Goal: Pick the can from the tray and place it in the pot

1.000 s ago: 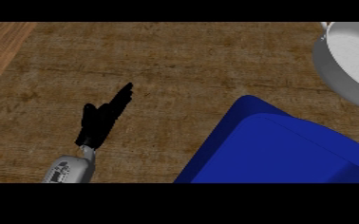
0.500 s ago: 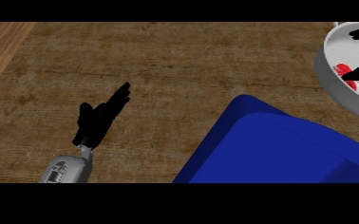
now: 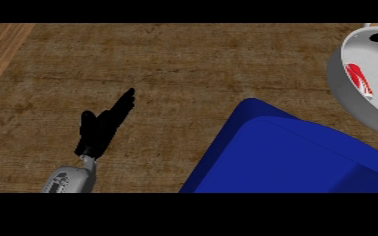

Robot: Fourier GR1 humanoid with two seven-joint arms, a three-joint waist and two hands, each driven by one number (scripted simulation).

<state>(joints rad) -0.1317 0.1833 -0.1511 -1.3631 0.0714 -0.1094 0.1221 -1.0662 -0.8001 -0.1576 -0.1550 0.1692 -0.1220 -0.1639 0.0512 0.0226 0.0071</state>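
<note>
The can [image 3: 360, 80] lay far from the left hand. It showed as a red-and-white patch at the right edge of the frame, a little above the middle, inside the pot [image 3: 338, 82]. The left hand [image 3: 102, 130] was at the lower left, resting on or just over the brown counter [image 3: 184, 65]. Its fingers were straight and together, pointing toward the upper right, with the thumb set slightly apart, and it held nothing. From that hand the can lay to the right and somewhat upward, well apart, with a corner of the blue tray [image 3: 288, 155] between them. Only a small black bit of the right hand showed at the right edge, so I cannot tell how it stood or what it carried.

The can was visible against the pot's pale inside, near the frame's edge. Its long axis could not be read with any confidence, though the red streak slanted from upper left to lower right.

The pot itself was cropped, showing a grey wall and part of its bowl. The tray filled the lower right as plain blue surfaces, with nothing visible on the part in view. Judging by this, the placing looked done or nearly so. Any remaining move belonged to the right side, not to the idle left hand.
</note>
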